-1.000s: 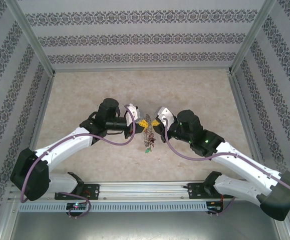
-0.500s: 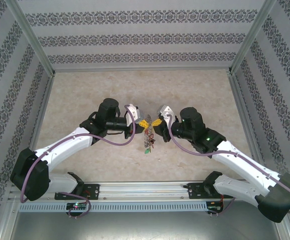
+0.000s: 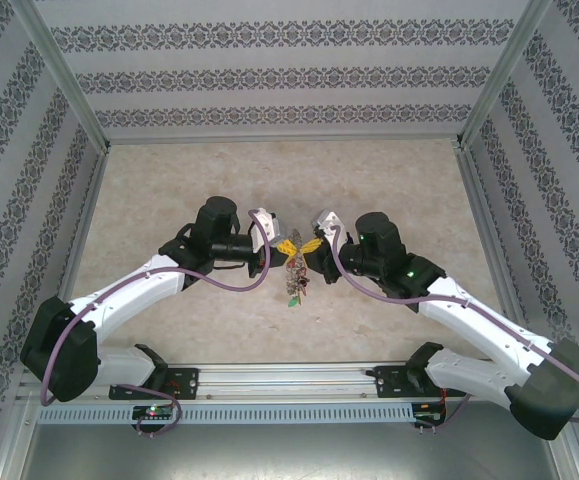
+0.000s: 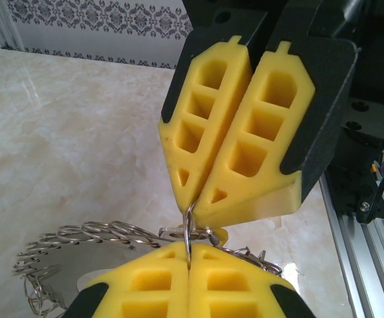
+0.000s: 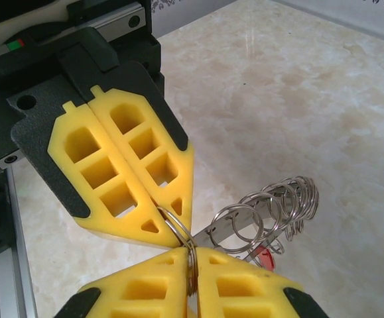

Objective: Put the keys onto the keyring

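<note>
1. From overhead it's tough going: the keyring (image 3: 296, 277) is a small dark tangle dangling under the two meeting grippers at mid-table, its pieces too tiny to sort out there.
2. In its own wrist camera the left gripper (image 4: 188, 258) is cut off by the bottom edge. Just the yellow fingertips show, pressed together on a thin wire loop (image 4: 188, 232) that rises between them.
3. Down from the top of that same view comes the right gripper (image 4: 195, 199), tips pinched onto the same loop, its fingers splaying into a narrow V toward their bases.
4. Whether that loop is the big ring itself or a smaller one on it, cannot tell.
5. The right wrist camera gives what overhead cannot: the wire is a double-coiled split ring, with small steel rings (image 5: 278, 202) fanned out beside it and a red tag (image 5: 264, 257) half tucked behind the near finger.
6. The left wrist camera catches that fan from the other side, a curved row over a shiny flat metal piece.
7. The fingers are yellow plastic with square hollow pockets, backed in black.
8. The table (image 3: 169, 180) is glossy, beige and marble-veined. Whether the bundle's lowest part touches it, cannot tell.
</note>
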You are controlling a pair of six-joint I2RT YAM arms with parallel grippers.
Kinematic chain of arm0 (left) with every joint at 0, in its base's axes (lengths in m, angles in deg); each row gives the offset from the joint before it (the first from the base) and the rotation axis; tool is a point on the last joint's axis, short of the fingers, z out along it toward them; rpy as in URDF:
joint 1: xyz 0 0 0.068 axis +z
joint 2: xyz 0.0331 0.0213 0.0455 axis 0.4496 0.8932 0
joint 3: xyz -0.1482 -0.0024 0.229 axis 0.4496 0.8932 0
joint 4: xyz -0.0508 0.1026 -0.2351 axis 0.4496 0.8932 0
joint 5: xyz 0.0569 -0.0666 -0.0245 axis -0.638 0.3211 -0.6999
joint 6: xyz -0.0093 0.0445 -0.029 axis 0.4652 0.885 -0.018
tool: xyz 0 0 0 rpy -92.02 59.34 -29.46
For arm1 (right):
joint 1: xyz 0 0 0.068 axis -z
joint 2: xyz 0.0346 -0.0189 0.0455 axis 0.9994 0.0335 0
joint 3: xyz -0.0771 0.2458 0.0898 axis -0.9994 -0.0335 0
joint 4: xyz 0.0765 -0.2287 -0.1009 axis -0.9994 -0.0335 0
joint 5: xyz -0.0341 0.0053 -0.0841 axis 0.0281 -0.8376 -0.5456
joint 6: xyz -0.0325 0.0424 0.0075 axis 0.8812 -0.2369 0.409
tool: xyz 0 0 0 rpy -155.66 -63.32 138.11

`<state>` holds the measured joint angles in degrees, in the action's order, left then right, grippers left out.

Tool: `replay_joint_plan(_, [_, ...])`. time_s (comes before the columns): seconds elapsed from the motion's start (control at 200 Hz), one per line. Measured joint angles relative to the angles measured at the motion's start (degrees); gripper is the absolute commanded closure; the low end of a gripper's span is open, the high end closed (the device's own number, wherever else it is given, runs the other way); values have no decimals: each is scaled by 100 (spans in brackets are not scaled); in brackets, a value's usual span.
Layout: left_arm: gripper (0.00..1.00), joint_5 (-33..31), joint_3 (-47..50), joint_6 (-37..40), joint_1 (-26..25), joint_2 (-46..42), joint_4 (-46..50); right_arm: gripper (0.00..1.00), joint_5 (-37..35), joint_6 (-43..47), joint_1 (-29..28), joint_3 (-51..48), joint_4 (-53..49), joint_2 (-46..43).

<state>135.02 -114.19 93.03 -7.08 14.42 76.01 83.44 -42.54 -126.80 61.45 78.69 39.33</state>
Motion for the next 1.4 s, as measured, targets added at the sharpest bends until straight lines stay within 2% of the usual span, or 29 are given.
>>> replay_joint_plan(0.17, [100, 4, 0, -2, 0, -4, -4, 86, 72, -44, 0, 0, 0, 85])
replay_joint_plan(0.255, [100, -2, 2, 0, 0, -4, 0, 90, 85, -63, 0, 0, 4, 127])
replay_joint_plan(0.315, [100, -17, 2, 0, 0, -4, 4, 98, 83, -83, 0, 0, 4, 133])
replay_joint_plan(0.36, [100, -26, 2, 0, 2, -4, 4, 100, 76, -63, 4, 0, 2, 133])
replay_joint_plan(0.689, [100, -68, 4, 0, -26, -7, -52, 100, 48, -85, 96, -7, -52, 37])
replay_joint_plan(0.989, [100, -153, 17, -2, -114, -7, -223, 99, 385, -87, 308, -120, -87, -149])
replay_joint_plan(1.274, [100, -181, 24, -24, -146, -7, -227, 91, 686, -90, 450, -140, -120, -144])
replay_joint_plan(1.324, [100, -181, 24, -26, -149, -7, -229, 87, 715, -87, 476, -140, -131, -144])
replay_joint_plan(1.399, [100, -225, 35, -37, -142, -17, -223, 88, 710, -87, 551, -142, -195, -144])
